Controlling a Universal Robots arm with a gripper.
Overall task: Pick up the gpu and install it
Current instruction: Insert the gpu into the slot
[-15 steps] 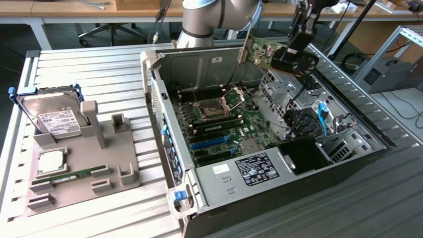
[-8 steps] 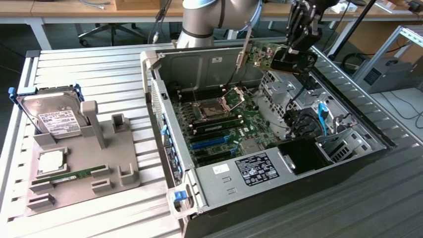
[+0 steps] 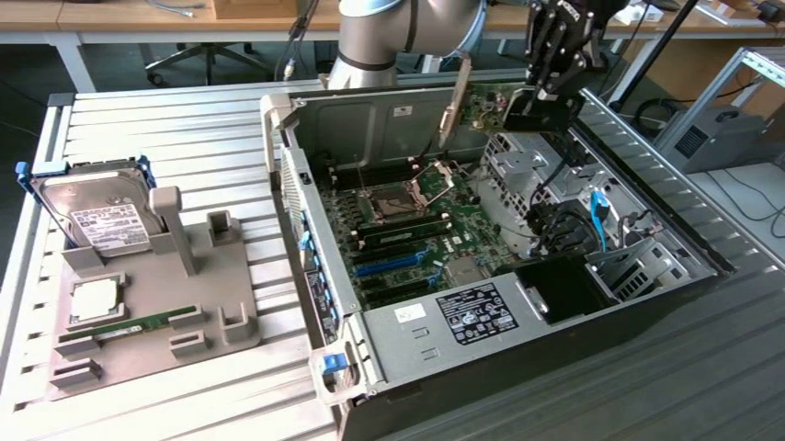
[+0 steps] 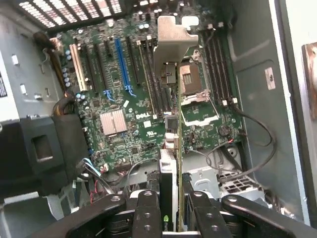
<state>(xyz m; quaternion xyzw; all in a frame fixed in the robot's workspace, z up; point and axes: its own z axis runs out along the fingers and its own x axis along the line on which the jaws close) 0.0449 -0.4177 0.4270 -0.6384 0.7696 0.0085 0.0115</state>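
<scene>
While your gripper (image 3: 541, 103) pinches the card (image 4: 168, 163) edge-on, fingers part-closed on it:
its length points straight off the fingers; the blue slot (image 3: 390, 266) lies nearer, toward the exterior view's left.

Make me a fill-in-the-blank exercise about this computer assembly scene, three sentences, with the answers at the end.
1. The gripper is shut on the gpu, which hangs ____ the motherboard, not yet in a slot.
2. The hard drive sits on the grey holder at the exterior view's ____ side.
3. The narrow RAM stick lying on that holder is ____ in colour.

Missing words: above; left; green.
</scene>
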